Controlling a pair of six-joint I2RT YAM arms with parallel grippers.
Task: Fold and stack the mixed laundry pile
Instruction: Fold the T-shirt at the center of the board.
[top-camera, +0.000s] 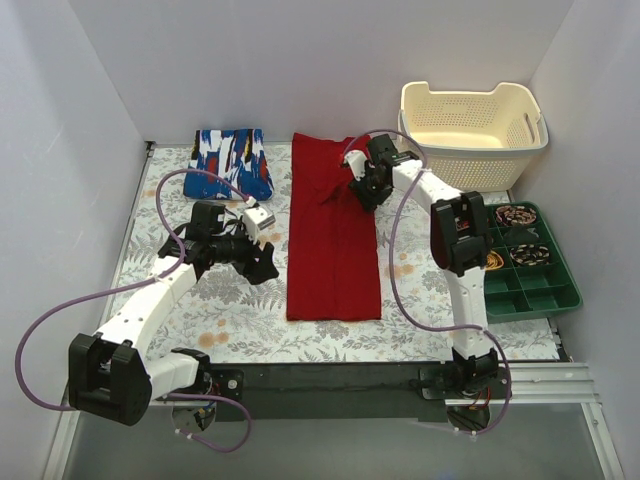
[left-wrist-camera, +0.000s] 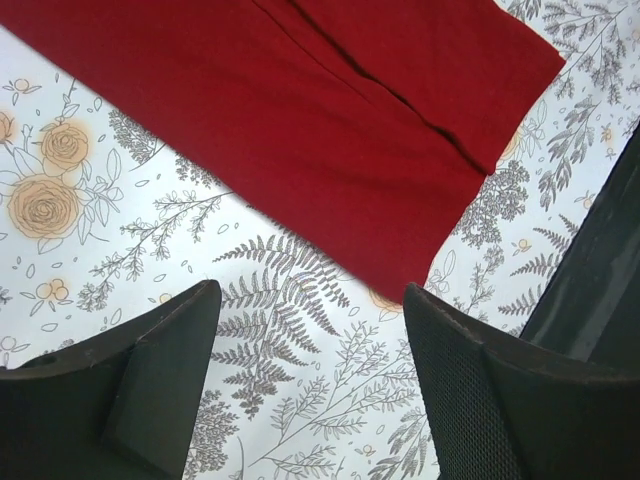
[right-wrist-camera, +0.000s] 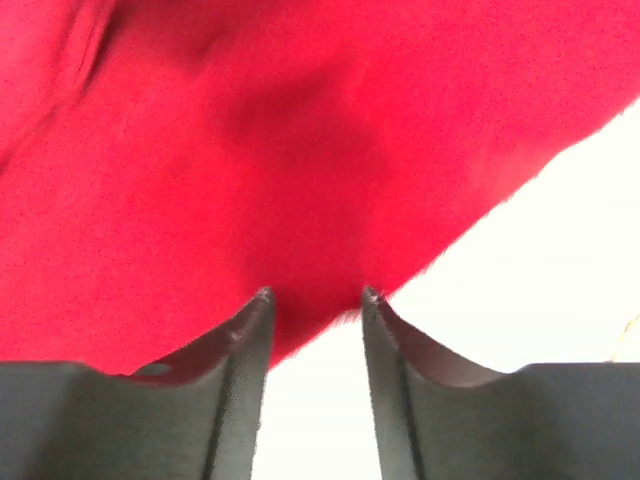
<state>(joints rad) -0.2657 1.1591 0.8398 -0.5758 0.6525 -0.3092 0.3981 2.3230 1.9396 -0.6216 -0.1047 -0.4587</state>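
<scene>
Red garment (top-camera: 335, 235) is lying flat at centre; blue garment (top-camera: 230, 163) is sitting folded at 11 o'clock. Both judged light and limp: pinch corners. Left gripper (left-wrist-camera: 310, 300) is hovering open, empty, at red's 9 o'clock; right gripper (right-wrist-camera: 315, 295) is standing parted over its 1 o'clock edge.

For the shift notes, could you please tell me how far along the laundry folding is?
Done: the blue printed garment lies folded at the far left. In hand: the red garment is a long flat strip; the left claw is open beside its edge, the right claw open at its far end. Left: folding it shorter and stacking.
</scene>
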